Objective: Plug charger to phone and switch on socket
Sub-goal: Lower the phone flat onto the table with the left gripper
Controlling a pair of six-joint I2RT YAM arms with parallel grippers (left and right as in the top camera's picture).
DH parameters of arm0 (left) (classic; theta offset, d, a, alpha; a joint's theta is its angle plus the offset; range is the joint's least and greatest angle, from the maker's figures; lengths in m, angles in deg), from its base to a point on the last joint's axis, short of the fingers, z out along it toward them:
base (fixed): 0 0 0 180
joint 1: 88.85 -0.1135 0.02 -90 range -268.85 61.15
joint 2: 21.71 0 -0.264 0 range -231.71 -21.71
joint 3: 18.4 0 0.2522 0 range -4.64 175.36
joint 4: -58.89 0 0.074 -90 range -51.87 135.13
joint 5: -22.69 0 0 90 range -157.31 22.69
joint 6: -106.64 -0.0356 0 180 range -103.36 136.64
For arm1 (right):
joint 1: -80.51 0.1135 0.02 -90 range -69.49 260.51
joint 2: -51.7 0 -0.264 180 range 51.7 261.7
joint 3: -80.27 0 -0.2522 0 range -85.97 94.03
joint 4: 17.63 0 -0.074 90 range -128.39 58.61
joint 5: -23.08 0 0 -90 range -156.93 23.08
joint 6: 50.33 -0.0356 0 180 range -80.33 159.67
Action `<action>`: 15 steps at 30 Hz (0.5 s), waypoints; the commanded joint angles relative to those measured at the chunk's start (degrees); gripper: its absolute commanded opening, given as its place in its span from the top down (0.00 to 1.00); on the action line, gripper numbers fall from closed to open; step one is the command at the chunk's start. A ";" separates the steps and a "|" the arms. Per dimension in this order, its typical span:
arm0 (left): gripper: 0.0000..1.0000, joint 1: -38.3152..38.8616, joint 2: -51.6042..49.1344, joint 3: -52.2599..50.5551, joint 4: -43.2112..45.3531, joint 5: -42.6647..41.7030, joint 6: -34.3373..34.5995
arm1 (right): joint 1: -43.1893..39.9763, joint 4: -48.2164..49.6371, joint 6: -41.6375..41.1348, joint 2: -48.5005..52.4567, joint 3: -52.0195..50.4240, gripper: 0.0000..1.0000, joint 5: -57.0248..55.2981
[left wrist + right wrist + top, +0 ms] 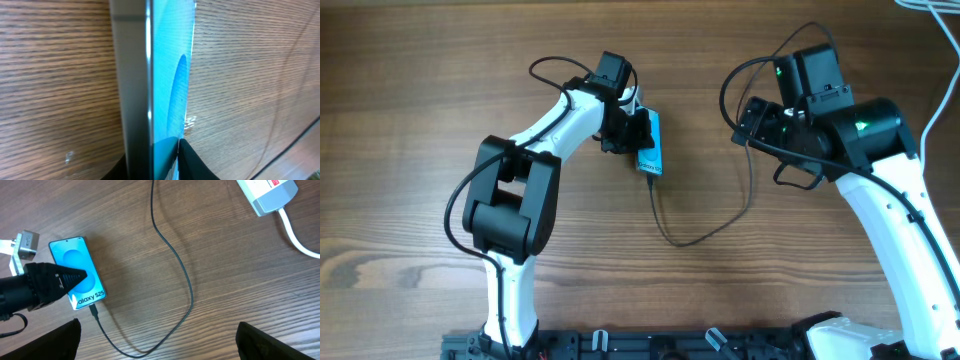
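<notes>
Clearances about the phone point(75, 265). The left gripper point(642, 135) holds it from one long side, a finger lying over the screen, so that side is blocked. The charger point(189, 292) leaves the phone's text end and loops across the table point(235, 280), enclosing bare wood beside the phone's other long side. Beyond the loop, well apart from the phone, lie the socket point(267, 192) and its white cord point(300, 242).

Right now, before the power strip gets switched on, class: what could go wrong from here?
1. The left end effector seems to clamp the flat cyan-screened phone; moving off carelessly could drag it and unseat the thin black charger cable.
2. That slack cable loops across the wooden table between the open right end effector and the white power strip; reaching for the switch might snag it.
</notes>
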 commanded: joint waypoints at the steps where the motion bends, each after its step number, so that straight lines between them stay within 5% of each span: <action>1: 0.79 -0.20 -1.53 -0.59 -2.08 10.58 -0.35 | -0.13 -0.70 -0.59 0.26 -0.15 0.00 0.52; 3: 0.75 -0.20 -1.53 -0.59 -2.69 12.26 -0.37 | -0.13 -0.87 -0.63 0.26 -0.13 0.01 0.52; 8: 0.45 -0.20 -1.51 -0.59 -3.72 13.40 -2.08 | -0.13 -1.36 -0.63 0.26 -0.13 0.00 0.52; 15: 0.37 -0.26 2.71 0.70 -5.29 13.77 -2.03 | -0.13 -2.29 -0.85 0.26 -0.13 0.00 0.52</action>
